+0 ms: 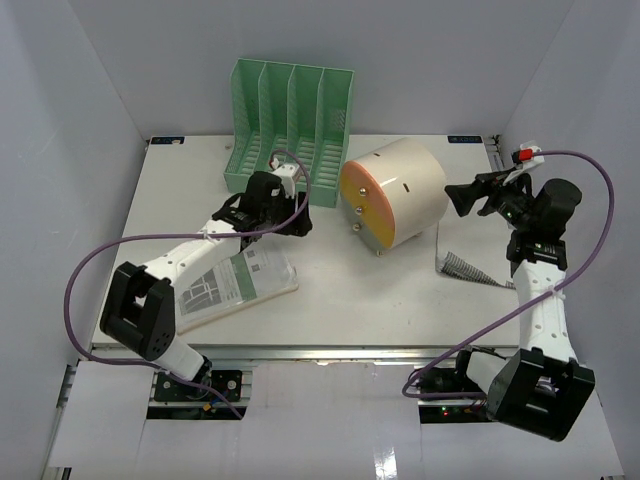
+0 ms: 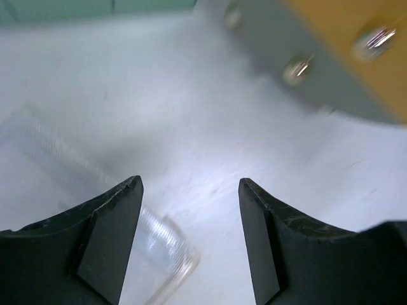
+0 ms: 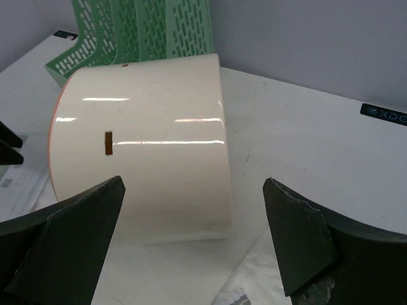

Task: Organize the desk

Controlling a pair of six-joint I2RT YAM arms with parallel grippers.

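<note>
The desk (image 1: pixel 330 285) is a white tabletop with a metal rail along its front edge. My left gripper (image 1: pixel 298 226) hovers over its middle, just past the corner of a clear-sleeved booklet (image 1: pixel 235 285). In the left wrist view the left gripper (image 2: pixel 191 184) is open, with bare desk (image 2: pixel 191 114) between the fingers and the sleeve's corner (image 2: pixel 159 248) there too, beside the left finger. My right gripper (image 1: pixel 456 197) is open at the right, pointing at the cream cylinder (image 1: pixel 392 195). In the right wrist view the right gripper (image 3: pixel 194 184) holds nothing, and the cylinder (image 3: pixel 146 146) lies on its side just ahead.
A green slotted file rack (image 1: pixel 290 125) stands at the back, behind the cylinder, and shows again (image 3: pixel 140 32) in the right wrist view. A patterned paper in a plastic sleeve (image 1: pixel 465 268) lies under the right arm. The cylinder's orange end (image 2: pixel 356 51) with metal feet faces the left gripper. White walls enclose the desk.
</note>
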